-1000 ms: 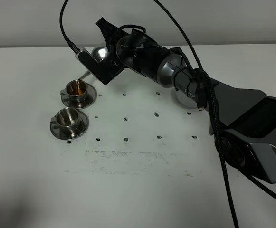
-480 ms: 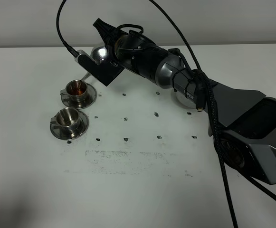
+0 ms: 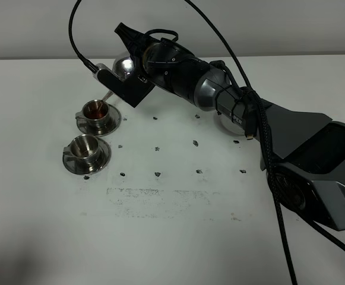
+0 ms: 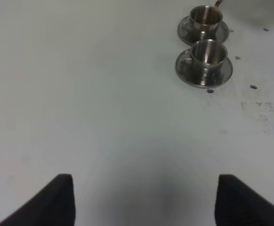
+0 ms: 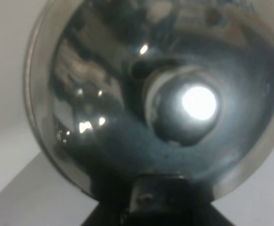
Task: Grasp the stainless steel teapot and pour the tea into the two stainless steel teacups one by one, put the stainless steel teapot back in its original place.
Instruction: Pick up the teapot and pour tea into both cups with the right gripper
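The right hand [image 3: 138,58] grasps the stainless steel teapot [image 3: 123,66], tilted in the air at 1 o'clock from the far teacup [image 3: 104,119], which holds tea [image 3: 95,109]. The near teacup [image 3: 85,148] stands at the far one's 7 o'clock. The left hand [image 4: 144,200] hangs released over the worktop [image 3: 178,237].

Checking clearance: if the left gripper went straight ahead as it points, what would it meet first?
Likely only bare table; the empty teacup and the teacup with tea sit aside.

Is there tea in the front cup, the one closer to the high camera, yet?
No, the front teacup shows only bare steel inside, while the rear teacup holds reddish-brown tea.
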